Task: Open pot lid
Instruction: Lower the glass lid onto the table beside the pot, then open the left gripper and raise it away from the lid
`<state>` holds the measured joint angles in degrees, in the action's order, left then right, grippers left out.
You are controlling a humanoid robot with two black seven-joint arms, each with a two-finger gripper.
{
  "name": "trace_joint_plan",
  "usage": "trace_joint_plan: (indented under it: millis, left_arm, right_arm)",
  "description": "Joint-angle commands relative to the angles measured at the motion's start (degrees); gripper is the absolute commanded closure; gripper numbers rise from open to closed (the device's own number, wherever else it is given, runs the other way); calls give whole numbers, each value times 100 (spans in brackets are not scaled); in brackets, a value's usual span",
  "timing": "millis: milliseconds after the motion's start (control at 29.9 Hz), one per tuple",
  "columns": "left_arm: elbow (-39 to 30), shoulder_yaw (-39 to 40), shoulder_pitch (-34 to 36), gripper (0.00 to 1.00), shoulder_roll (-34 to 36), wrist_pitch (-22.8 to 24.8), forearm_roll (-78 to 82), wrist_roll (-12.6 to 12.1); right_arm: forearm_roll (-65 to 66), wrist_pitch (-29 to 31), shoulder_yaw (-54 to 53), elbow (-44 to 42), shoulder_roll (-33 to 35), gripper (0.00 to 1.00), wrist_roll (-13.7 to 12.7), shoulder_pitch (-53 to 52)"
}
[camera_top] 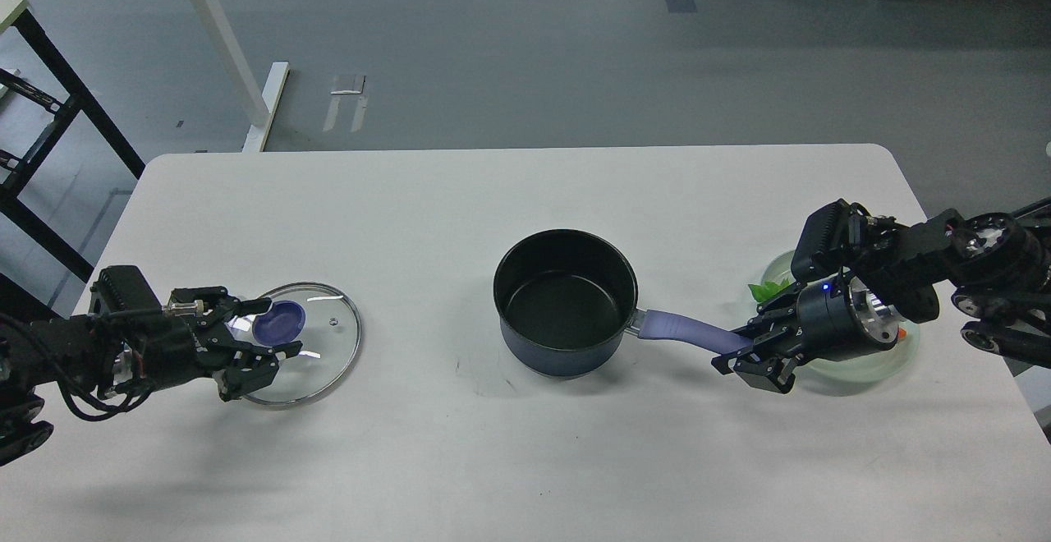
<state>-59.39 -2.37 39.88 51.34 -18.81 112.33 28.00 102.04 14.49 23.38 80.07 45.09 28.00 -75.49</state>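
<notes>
Judging from how things lay, mostly finished: lid (304, 343) already off the pot (565, 301), lying flat on the white table (460, 460), well to the left of the pot. Left to do, probably only letting go and drawing back.

Nearest, left of the pot: left gripper (279, 330) with fingers set wide around the blue-purple knob (278, 322) of the lid; whether pressing it or just beside it, could not tell. Lid of clear glass with metal rim and small vent hole.

Right of the pot: right gripper (739, 351) closed on the end of the lavender handle (681, 329), holding the pot steady. Behind that gripper, pale green plate (862, 365) with something leafy.

At the centre: pot uncovered, dark navy outside, black and empty inside, upright.
</notes>
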Motion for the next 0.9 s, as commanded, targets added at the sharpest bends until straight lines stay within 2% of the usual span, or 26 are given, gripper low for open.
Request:
trace_joint_plan:
  millis: [0, 67, 234, 301, 435, 501, 568, 735, 869]
  left_arm:
    - [-2, 9, -15, 15, 8, 9, -44, 0]
    - [-98, 96, 11, 3, 51, 9, -114, 0]
    - [-765, 158, 300, 1, 375, 166, -1114, 0]
    - [-1178, 149, 572, 1, 631, 578, -1554, 0]
    - [-1654, 237, 1126, 1, 939, 1808, -2914, 0]
    - [-1655, 333, 1399, 1, 887, 2231, -4160, 0]
    - [-1637, 421, 1505, 1, 799, 2381, -5539, 0]
    - [-1129, 554, 1505, 1, 360, 2390, -8880, 0]
    - [-575, 632, 1435, 1, -35, 2382, -9878, 0]
  right_arm:
    - [0, -8, 0, 0, 8, 63, 0, 8]
    - [0, -8, 0, 0, 8, 63, 0, -1]
    - [-8, -8, -9, 0, 8, 63, 0, -1]
    - [-8, -43, -9, 0, 8, 63, 0, -1]
    - [-8, -52, 0, 0, 8, 63, 0, -1]
    - [-8, -52, -9, 0, 8, 63, 0, -1]
    - [-8, -52, -9, 0, 8, 63, 0, 8]
    - [-8, -52, 0, 0, 8, 62, 0, -1]
    - [-8, -60, -9, 0, 8, 60, 0, -1]
